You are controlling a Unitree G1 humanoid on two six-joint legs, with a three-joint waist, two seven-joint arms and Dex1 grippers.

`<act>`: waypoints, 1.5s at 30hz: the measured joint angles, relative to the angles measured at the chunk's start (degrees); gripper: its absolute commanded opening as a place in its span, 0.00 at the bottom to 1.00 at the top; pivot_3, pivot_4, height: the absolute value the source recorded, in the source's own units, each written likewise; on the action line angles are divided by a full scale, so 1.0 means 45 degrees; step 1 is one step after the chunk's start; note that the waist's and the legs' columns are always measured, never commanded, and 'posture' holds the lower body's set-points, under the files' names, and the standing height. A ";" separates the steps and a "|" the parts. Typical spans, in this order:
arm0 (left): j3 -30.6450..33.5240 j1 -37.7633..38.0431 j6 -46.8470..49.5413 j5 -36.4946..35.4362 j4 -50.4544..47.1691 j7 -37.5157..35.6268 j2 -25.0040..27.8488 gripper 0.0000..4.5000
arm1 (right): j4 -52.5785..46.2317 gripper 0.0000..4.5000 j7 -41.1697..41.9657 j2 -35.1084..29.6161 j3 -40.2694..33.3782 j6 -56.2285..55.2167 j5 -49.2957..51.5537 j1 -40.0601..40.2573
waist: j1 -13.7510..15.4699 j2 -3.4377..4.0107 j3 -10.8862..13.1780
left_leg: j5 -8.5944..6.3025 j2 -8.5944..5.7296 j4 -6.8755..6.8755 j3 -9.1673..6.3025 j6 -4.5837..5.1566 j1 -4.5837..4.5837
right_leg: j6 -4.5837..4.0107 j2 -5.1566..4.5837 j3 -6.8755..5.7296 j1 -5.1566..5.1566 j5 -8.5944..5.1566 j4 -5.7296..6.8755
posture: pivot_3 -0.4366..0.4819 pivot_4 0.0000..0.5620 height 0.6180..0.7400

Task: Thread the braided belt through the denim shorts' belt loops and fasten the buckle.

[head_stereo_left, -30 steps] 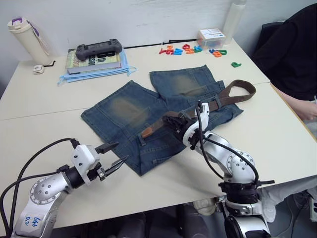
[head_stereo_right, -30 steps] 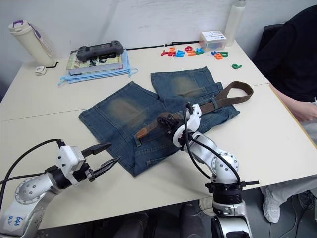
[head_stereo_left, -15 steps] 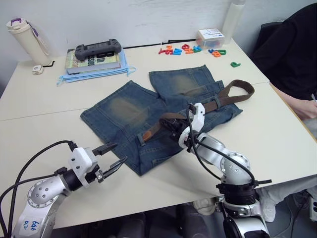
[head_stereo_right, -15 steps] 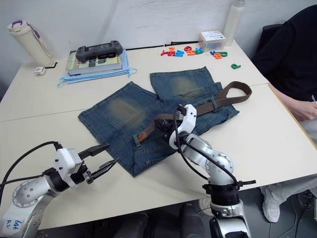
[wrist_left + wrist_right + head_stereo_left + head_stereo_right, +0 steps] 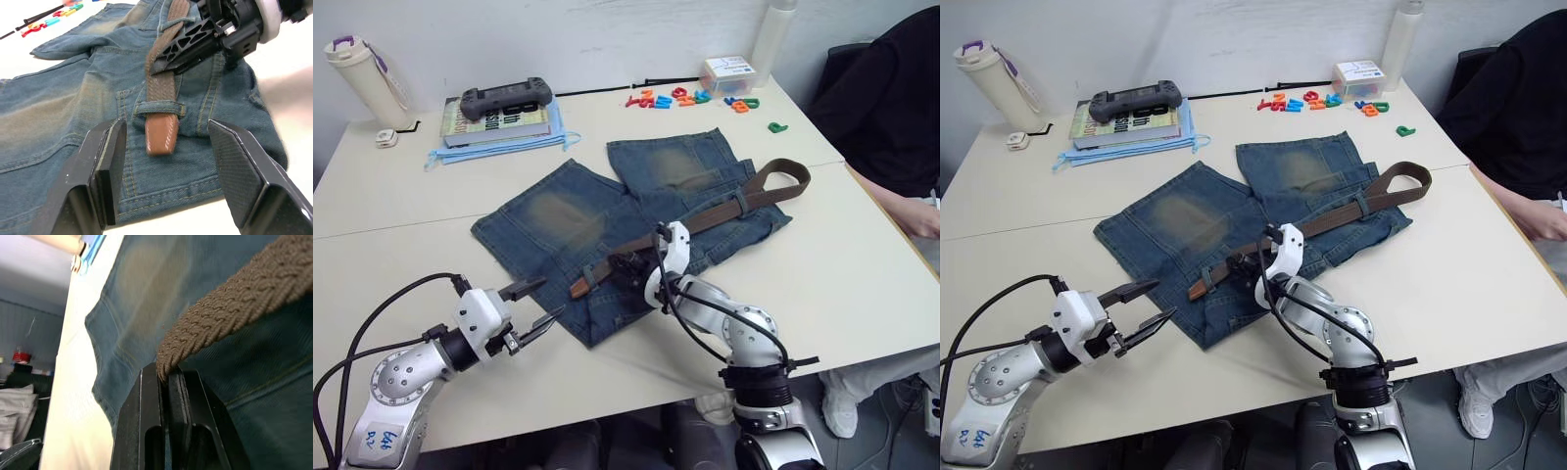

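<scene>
Clamped on the braided belt [image 5: 705, 217], the right gripper [image 5: 628, 267] pinches the strap just behind its tan leather end [image 5: 161, 135], and the right wrist view shows the brown weave squeezed edge-on between the two black fingers [image 5: 146, 431], a detail the head views leave too small to read. Ahead of that gripper, the left wrist view shows the tan tip already passed under one of the belt loops [image 5: 159, 107], a short denim strip lying across the strap on the waistband of the denim shorts [image 5: 607, 220]. Behind the right gripper the belt runs over the shorts and curls into a loop past their far edge; the buckle cannot be made out. Low beside the near corner of the shorts, the left gripper [image 5: 532, 305] holds its fingers spread and touches nothing, with the tan end lying between them in its own wrist view. Well beyond both grippers, the head views show a stack of books [image 5: 496, 122] with a game controller [image 5: 507, 99] on top, scattered coloured letters [image 5: 690, 98] and a person's dark sleeve [image 5: 891, 98] at the table's right side.
</scene>
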 measured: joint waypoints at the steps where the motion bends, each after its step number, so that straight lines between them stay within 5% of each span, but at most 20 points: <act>1: -0.0136 -0.0218 -0.0267 0.0598 0.0323 0.0090 0.0069 0.66 | 0.0246 0.00 0.0094 0.0291 -0.0043 0.0115 0.0011 -0.0044 | 0.0003 -0.0001 0.0000 | 0.0001 0.0000 0.0000 0.0000 -0.0002 0.0002 | -0.0001 0.0006 -0.0002 0.0000 0.0000 0.0003 | 0.48 0.27 0.79; 5: -0.0899 -0.0911 -0.2050 0.2869 0.1532 0.0296 0.0517 0.66 | 0.1025 0.00 0.0389 0.0999 -0.0590 0.0581 0.0338 -0.0325 | -0.0013 -0.0002 -0.0002 | -0.0001 0.0007 -0.0005 0.0003 -0.0007 0.0008 | -0.0008 0.0013 0.0000 0.0000 0.0003 0.0000 | 0.48 0.27 0.79; 16: -0.1853 -0.1378 -0.5802 0.5532 0.3424 0.0770 0.1017 0.66 | 0.1911 0.00 0.0498 0.1147 -0.1642 0.1053 0.1157 -0.0696 | 0.0023 -0.0003 -0.0006 | -0.0002 0.0007 -0.0011 0.0005 -0.0006 0.0017 | -0.0010 -0.0001 -0.0001 0.0006 0.0005 0.0006 | 0.48 0.27 0.79; 28: -0.1998 -0.2265 -0.6463 0.7289 0.4133 0.2586 0.0591 0.66 | 0.1903 0.00 0.0498 0.1147 -0.1664 0.1118 0.1171 -0.0699 | 0.0015 -0.0005 -0.0009 | -0.0002 0.0005 -0.0011 0.0003 -0.0006 0.0015 | -0.0010 -0.0002 -0.0002 0.0005 0.0005 0.0012 | 0.48 0.27 0.79; 31: -0.2117 -0.2266 -0.6485 0.7284 0.4133 0.2605 0.0549 0.49 | 0.1898 0.00 0.0498 0.1147 -0.1657 0.1123 0.1163 -0.0699 | 0.0013 -0.0005 -0.0008 | -0.0002 0.0006 -0.0011 0.0003 -0.0006 0.0015 | -0.0010 -0.0004 -0.0002 0.0004 0.0005 0.0012 | 0.48 0.27 0.79; 36: -0.2085 -0.2269 -0.6579 0.7254 0.4136 0.2660 0.0554 0.01 | 0.1894 0.00 0.0494 0.1146 -0.1661 0.1125 0.1134 -0.0699 | 0.0018 -0.0005 -0.0009 | -0.0002 0.0005 -0.0011 0.0002 -0.0006 0.0016 | -0.0011 -0.0004 -0.0002 0.0005 0.0005 0.0011 | 0.48 0.27 0.79; 45: -0.2137 -0.2277 -0.6758 0.7270 0.4392 0.2733 0.0555 0.01 | 0.1701 0.00 0.0648 0.0997 -0.1516 0.1544 0.0531 -0.0892 | 0.0021 -0.0005 -0.0008 | -0.0002 0.0004 -0.0011 0.0002 -0.0006 0.0010 | -0.0010 -0.0004 -0.0004 0.0002 0.0005 0.0011 | 0.48 0.27 0.79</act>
